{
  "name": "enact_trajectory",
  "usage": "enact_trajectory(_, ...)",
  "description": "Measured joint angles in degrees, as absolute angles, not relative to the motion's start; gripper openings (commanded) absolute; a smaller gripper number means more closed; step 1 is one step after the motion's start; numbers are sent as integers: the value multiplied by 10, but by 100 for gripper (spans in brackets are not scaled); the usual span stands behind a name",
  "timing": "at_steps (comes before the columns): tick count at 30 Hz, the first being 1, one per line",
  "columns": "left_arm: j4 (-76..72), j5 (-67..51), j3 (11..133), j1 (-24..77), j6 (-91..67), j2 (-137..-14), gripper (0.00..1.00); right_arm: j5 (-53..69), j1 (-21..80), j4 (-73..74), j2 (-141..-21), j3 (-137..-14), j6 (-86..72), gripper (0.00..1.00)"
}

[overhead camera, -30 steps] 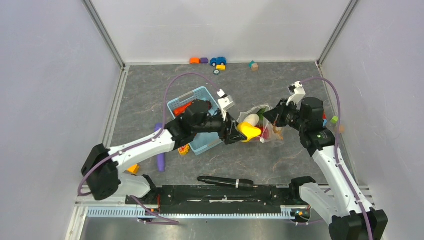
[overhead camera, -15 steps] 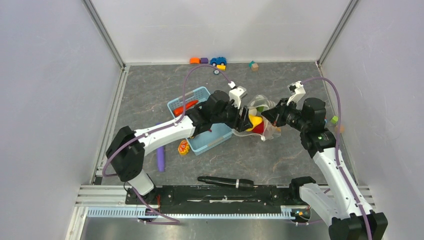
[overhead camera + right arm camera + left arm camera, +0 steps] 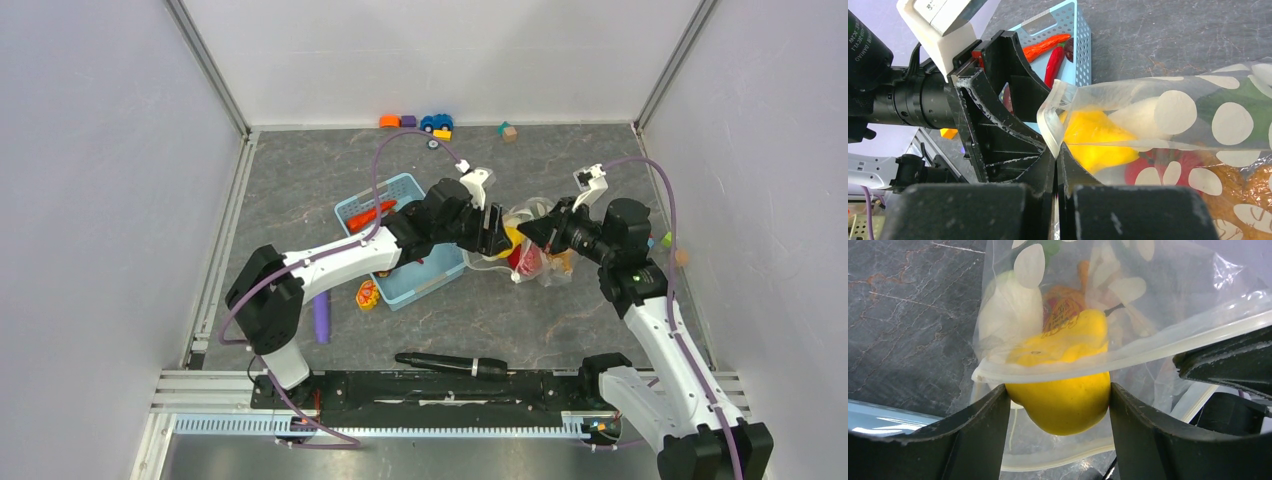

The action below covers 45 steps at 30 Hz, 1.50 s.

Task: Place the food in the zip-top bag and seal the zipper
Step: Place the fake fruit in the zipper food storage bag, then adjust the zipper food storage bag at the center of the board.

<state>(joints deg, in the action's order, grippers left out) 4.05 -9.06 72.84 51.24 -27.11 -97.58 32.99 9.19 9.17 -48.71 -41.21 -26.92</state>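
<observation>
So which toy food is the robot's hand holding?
The yellow toy fruit, squeezed in the left hand at the mouth of the dotted bag. The white one is inside, and the red chili lies in the blue basket.

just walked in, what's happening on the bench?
Bagging toy food. The left gripper grips a yellow fruit, which sits partway through the mouth of the dotted zip-top bag. The right gripper is shut on the bag's mouth edge, holding it open. A white piece is already inside. A red chili and an orange carrot lie in the blue basket. The zipper is unsealed.
</observation>
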Motion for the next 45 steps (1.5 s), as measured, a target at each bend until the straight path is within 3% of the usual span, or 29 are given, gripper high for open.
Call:
enact_trajectory(3,34,-92,730,512,-287,-978,54,335,92,79,-486,-406,-278,0)
enact_trajectory(7,10,-94,730,512,-305,-978,65,355,92,55,-482,-390,-297,0)
enact_trajectory(9,3,-95,730,512,-309,-978,75,363,92,47,-482,-386,-303,0)
enact_trajectory(10,1,-96,730,512,-309,-978,88,365,92,46,-482,-386,-305,0)
enact_trajectory(12,-3,-98,730,512,-310,-978,99,371,92,40,-482,-385,-309,0)
enact_trajectory(21,5,-101,717,510,-308,-965,100,375,91,35,-478,-384,-317,0)
enact_trajectory(28,12,-101,638,513,-287,-841,100,373,91,35,-478,-384,-317,0)
enact_trajectory(34,33,-27,591,514,-273,-747,100,372,91,35,-478,-384,-316,0)
enact_trajectory(39,65,29,585,514,-273,-764,100,370,91,36,-478,-384,-316,0)
enact_trajectory(40,70,32,585,514,-273,-775,98,370,91,36,-478,-384,-316,0)
enact_trajectory(42,76,42,585,514,-273,-801,81,370,91,37,-478,-384,-316,0)
enact_trajectory(44,80,49,586,514,-273,-830,47,370,91,38,-478,-384,-316,0)
enact_trajectory(45,85,54,589,514,-274,-846,36,370,91,39,-477,-384,-314,0)
